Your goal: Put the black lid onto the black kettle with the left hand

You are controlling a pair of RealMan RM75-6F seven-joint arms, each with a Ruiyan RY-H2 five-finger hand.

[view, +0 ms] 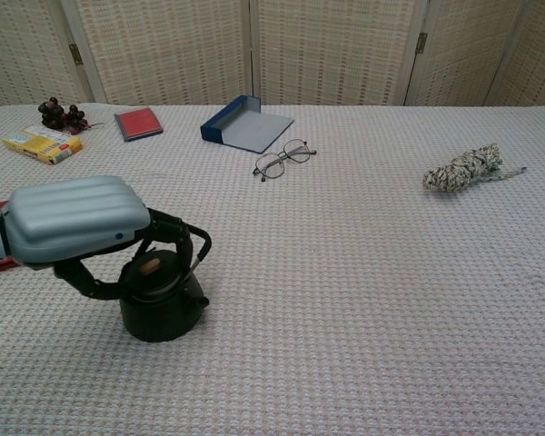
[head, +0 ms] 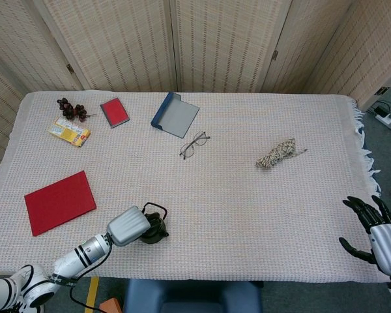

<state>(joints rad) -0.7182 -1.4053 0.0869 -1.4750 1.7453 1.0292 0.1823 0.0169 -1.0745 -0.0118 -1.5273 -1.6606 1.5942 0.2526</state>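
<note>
Chest view: left hand (view: 82, 227) fingers curl holding the lid (view: 151, 270) atop the kettle (view: 159, 309); releasing crookedly may unseat it.

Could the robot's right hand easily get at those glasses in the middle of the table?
Probably not easily. The right hand sits off the table's near right corner, and the glasses lie far across the cloth. Nothing stands between them, so only the long stretch is against it.

Matt black kettle (view: 162, 309) on a rough woven tablecloth (view: 363, 272) — the left hand (view: 77, 218) wears smooth, ribbed silvery casing.
</note>
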